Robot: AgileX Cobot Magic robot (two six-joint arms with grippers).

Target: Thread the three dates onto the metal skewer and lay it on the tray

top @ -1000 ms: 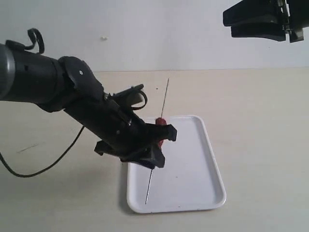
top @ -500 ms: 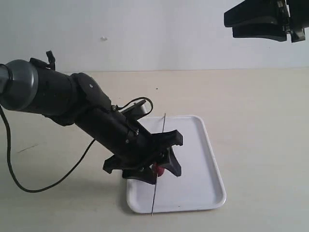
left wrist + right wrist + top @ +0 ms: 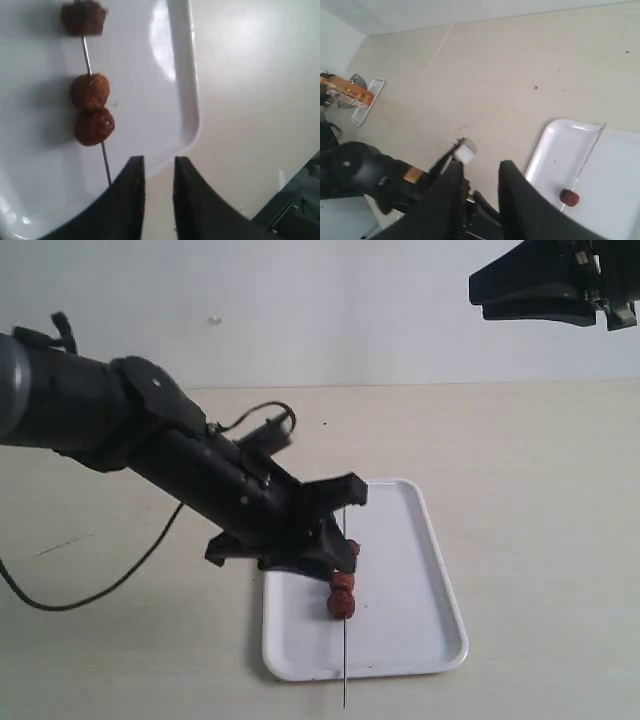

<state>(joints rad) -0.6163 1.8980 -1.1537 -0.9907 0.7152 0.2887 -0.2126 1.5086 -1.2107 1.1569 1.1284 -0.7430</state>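
The metal skewer (image 3: 344,660) lies along the white tray (image 3: 400,540), with its near end sticking out over the front rim. All three dates (image 3: 342,595) are threaded on it. In the left wrist view two dates (image 3: 92,107) touch and one date (image 3: 84,18) sits apart on the skewer (image 3: 88,56). My left gripper (image 3: 345,528) hovers just above the skewer. It is open (image 3: 159,161), with nothing between its fingers. My right gripper (image 3: 478,295) hangs high at the top right, open (image 3: 480,167) and empty. From there I see the tray (image 3: 555,145) and one date (image 3: 569,197).
The left arm's black cable (image 3: 100,585) loops over the tan table at the left. An orange object on a white stand (image 3: 351,92) sits far off the table's side. The left arm's body (image 3: 150,455) stretches across the table's left half.
The left gripper carried the tilted skewer down over the tray, let it go and drew back. The skewer now rests flat, all three dates showing. The right gripper stayed high.
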